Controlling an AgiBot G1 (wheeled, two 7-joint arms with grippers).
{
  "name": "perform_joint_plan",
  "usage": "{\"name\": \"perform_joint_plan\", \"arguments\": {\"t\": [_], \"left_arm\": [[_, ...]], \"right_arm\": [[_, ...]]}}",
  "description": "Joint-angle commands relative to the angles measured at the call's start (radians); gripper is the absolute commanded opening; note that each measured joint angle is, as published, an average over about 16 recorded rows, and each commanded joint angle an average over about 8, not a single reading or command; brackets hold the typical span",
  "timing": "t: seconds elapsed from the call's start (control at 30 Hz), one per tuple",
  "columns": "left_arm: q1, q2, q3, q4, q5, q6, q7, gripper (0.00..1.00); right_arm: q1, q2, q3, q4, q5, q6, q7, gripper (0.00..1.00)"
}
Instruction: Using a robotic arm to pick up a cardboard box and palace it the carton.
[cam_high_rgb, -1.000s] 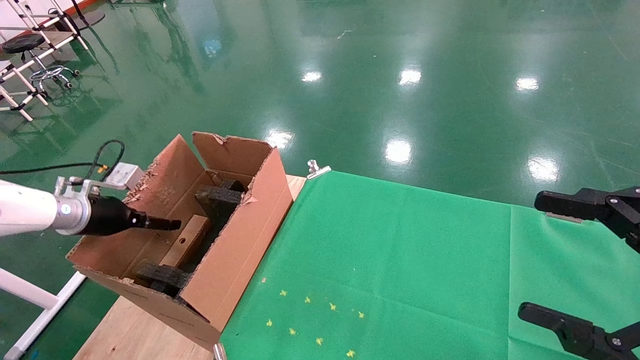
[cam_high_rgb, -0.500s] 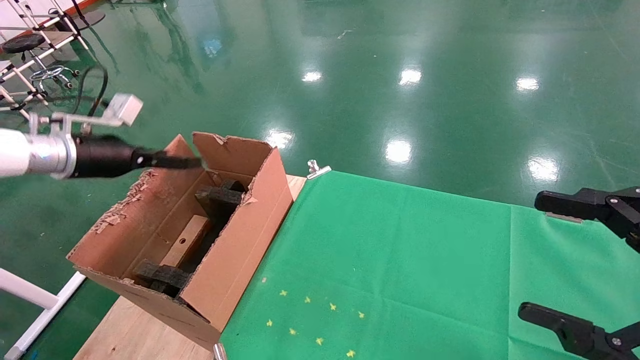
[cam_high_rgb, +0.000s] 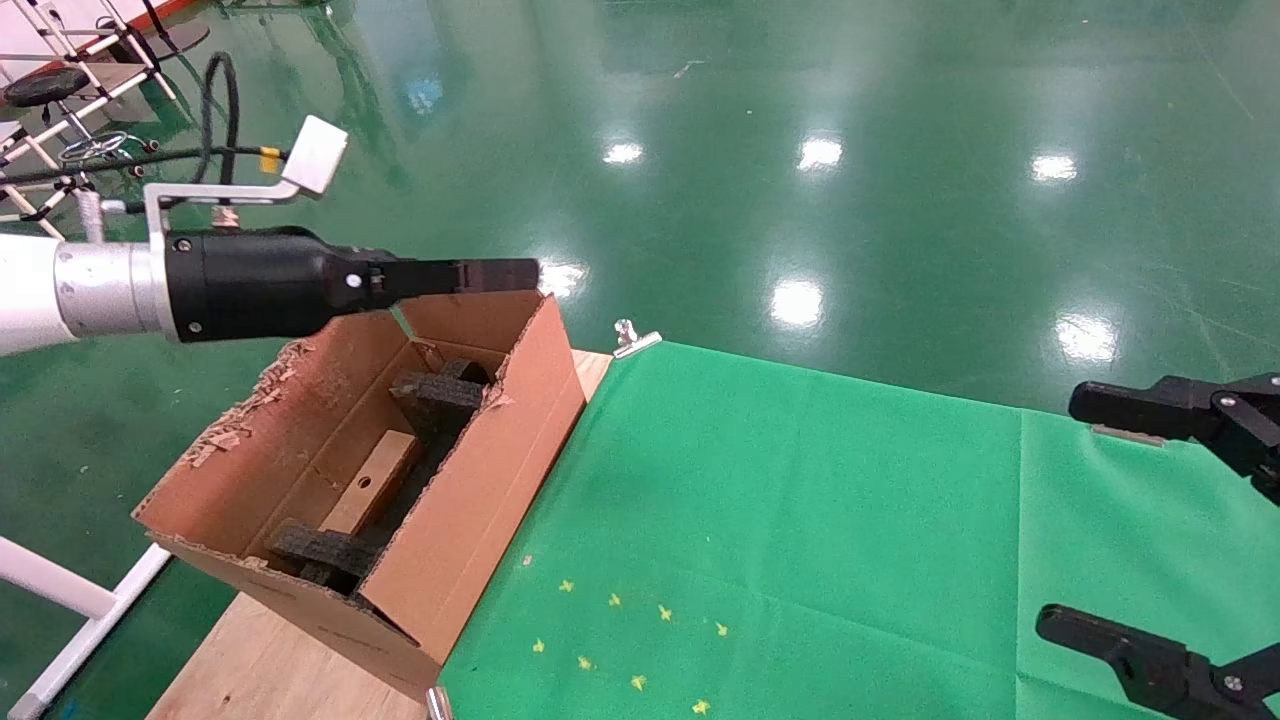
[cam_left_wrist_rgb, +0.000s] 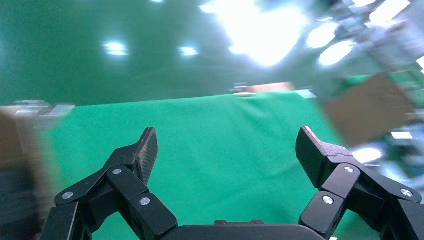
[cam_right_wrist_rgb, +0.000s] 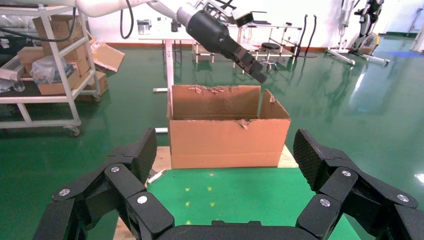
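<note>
The left tool (cam_high_rgb: 505, 275) hung above the carton's (cam_high_rgb: 470, 500) far flap, its fingers (cam_left_wrist_rgb: 142, 152) spread wide apart with nothing between them, on the end of the robotic arm (cam_high_rgb: 60, 290) that reached in level from the left. Below and behind the tool tip, inside the carton, the cardboard box (cam_high_rgb: 372, 483) lay flat on the bottom between two black foam blocks (cam_high_rgb: 438, 392), its round hole facing up. The carton stood at the left end of the table (cam_high_rgb: 270, 670), just beside the green cloth (cam_high_rgb: 800, 520). Well apart to the right, the right tool (cam_right_wrist_rgb: 220, 160) sat parked over the cloth, its fingers (cam_right_wrist_rgb: 315, 152) also spread and holding nothing
</note>
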Motion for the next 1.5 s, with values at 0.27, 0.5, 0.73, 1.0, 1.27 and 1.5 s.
{"name": "perform_joint_plan", "arguments": {"t": [0.27,0.5,0.73,1.0,1.27,1.5], "left_arm": [[0.021,0.006,-0.02,-0.01,-0.047,0.039,-0.017,1.0],[0.063,0.002,-0.036,-0.075,-0.078,0.031,0.017,1.0],[0.132,-0.002,-0.064,-0.181,-0.132,0.021,0.071,1.0],[0.211,-0.008,-0.096,-0.301,-0.193,0.01,0.132,1.0],[0.291,-0.013,-0.128,-0.422,-0.254,-0.002,0.193,1.0],[0.36,-0.018,-0.156,-0.528,-0.308,-0.012,0.247,1.0]], "right_arm": [[0.0,0.0,0.0,0.0,0.0,0.0,0.0,1.0],[0.0,0.0,0.0,0.0,0.0,0.0,0.0,1.0],[0.0,0.0,0.0,0.0,0.0,0.0,0.0,1.0],[0.0,0.0,0.0,0.0,0.0,0.0,0.0,1.0],[0.0,0.0,0.0,0.0,0.0,0.0,0.0,1.0],[0.0,0.0,0.0,0.0,0.0,0.0,0.0,1.0]]}}
